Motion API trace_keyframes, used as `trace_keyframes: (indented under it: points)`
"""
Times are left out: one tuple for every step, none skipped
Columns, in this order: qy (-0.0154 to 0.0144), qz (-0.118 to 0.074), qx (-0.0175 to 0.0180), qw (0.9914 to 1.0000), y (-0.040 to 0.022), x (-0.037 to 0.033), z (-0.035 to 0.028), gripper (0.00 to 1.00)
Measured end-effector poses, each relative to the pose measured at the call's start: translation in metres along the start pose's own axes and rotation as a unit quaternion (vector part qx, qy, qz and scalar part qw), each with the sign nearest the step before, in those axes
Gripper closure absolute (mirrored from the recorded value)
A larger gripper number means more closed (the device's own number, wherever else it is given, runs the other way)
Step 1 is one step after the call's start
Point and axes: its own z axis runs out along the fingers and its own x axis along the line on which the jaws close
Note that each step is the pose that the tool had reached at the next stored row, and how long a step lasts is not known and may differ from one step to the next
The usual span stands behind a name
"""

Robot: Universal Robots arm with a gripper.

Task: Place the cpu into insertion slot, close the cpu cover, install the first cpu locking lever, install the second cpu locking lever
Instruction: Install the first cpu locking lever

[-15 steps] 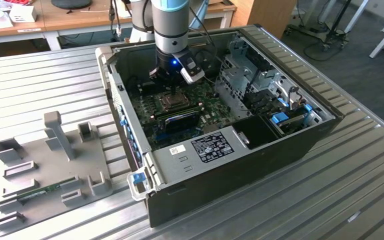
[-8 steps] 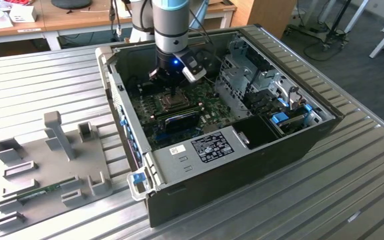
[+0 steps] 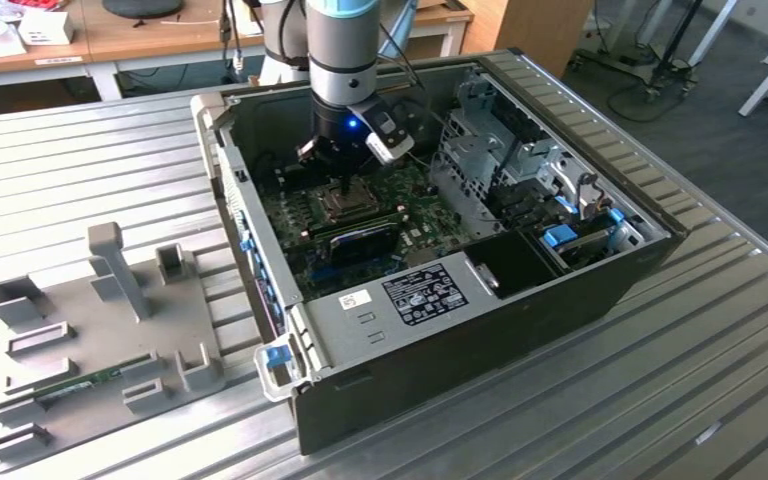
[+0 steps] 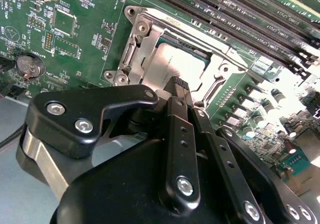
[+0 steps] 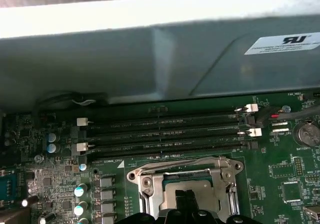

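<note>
Inside the open computer case (image 3: 598, 270), my gripper (image 3: 341, 185) hangs right over the insertion slot (image 3: 357, 212) on the green board. In the second wrist view its black fingers (image 4: 181, 83) are shut together, their tip just above the cpu (image 4: 167, 66). The cpu's dull silvery top lies in the insertion slot (image 4: 131, 13). The shiny cpu cover (image 4: 145, 51) appears to lie flat around it. In the first wrist view the gripper (image 5: 186, 198) pokes in over the cpu (image 5: 195, 186) and the cover (image 5: 150, 189). A thin wire lever (image 5: 175, 164) runs along the socket's far edge.
Long black memory slots (image 5: 160, 134) lie between the socket and the grey case wall (image 5: 150, 58). A coin battery (image 4: 27, 66) sits on the board. A drive cage (image 3: 518, 170) fills the case at the exterior view's right. A grey fixture plate (image 3: 91, 330) lies outside the case.
</note>
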Motion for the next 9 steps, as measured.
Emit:
trace_keyframes:
  points:
    - [0.0, 0.0, 0.0, 1.0, 0.0, -0.0001, 0.0, 0.9]
    - [0.0001, 0.0, 0.0, 1.0, 0.0001, -0.0009, 0.0001, 0.9]
    - [0.0003, 0.0, 0.0, 1.0, 0.0001, -0.002, 0.0002, 0.9]
    - [0.0004, 0.0, 0.0, 1.0, 0.0001, -0.0028, 0.0002, 0.9]
    - [0.0005, 0.0, 0.0, 1.0, 0.0001, -0.003, 0.0003, 0.9]
    - [0.0005, 0.0, 0.0, 1.0, 0.0001, -0.003, 0.0003, 0.9]
    - [0.0007, 0.0, 0.0, 1.0, 0.0002, -0.003, 0.0002, 0.9]
    - [0.001, 0.0, 0.0002, 1.0, 0.0002, -0.0031, -0.0001, 0.9]
    - [0.0011, 0.0, 0.0003, 1.0, 0.0002, -0.0031, -0.0007, 0.9]
